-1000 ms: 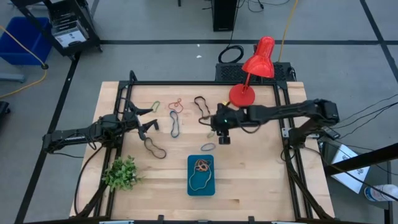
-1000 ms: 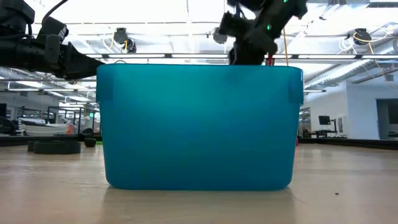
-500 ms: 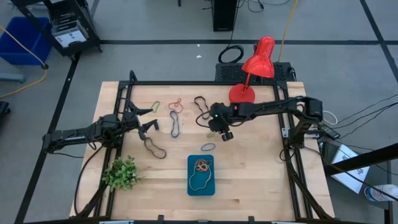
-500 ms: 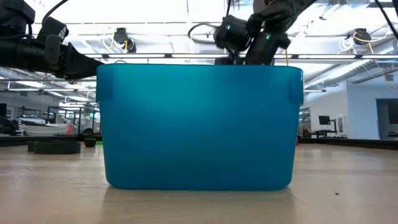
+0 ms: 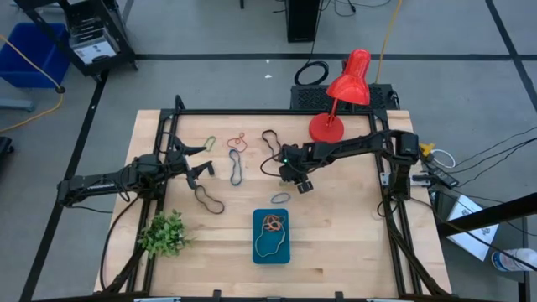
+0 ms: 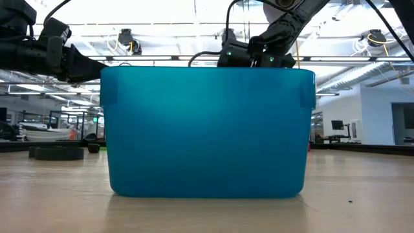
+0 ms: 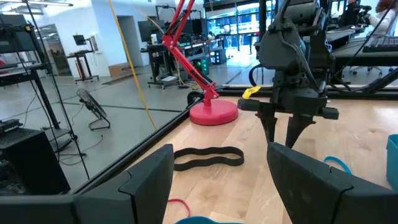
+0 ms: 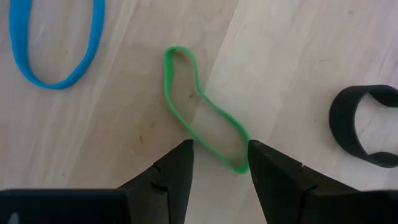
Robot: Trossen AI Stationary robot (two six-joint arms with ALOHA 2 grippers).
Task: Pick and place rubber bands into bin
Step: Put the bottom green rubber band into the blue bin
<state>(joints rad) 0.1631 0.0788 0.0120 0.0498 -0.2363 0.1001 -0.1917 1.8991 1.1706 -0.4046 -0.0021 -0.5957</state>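
Observation:
The teal bin [image 5: 271, 250] sits near the table's front, with a few bands [image 5: 272, 223] in it. Its wall [image 6: 207, 129] fills the low view. Loose rubber bands lie on the wood: black [image 5: 272, 143], dark blue [image 5: 237, 168], red [image 5: 238, 141], black [image 5: 210, 200] and blue [image 5: 279, 198]. My right gripper [image 5: 301, 184] is open and low over a green band [image 8: 202, 118]. Its fingers [image 8: 174, 168] stand on either side of the band's near end. My left gripper [image 5: 201, 164] is open and empty at the table's left.
A red lamp [image 5: 334, 105] stands at the far right, its base [image 7: 213, 112] just beyond my right arm. A small green plant [image 5: 164, 232] sits at the front left. In the right wrist view, a blue band [image 8: 56, 43] and a black band [image 8: 367, 124] lie close to the green one.
My right gripper has gone a little toward the table's front and down toward the green band. In the low view it has sunk behind the bin's rim. My left arm has kept still.

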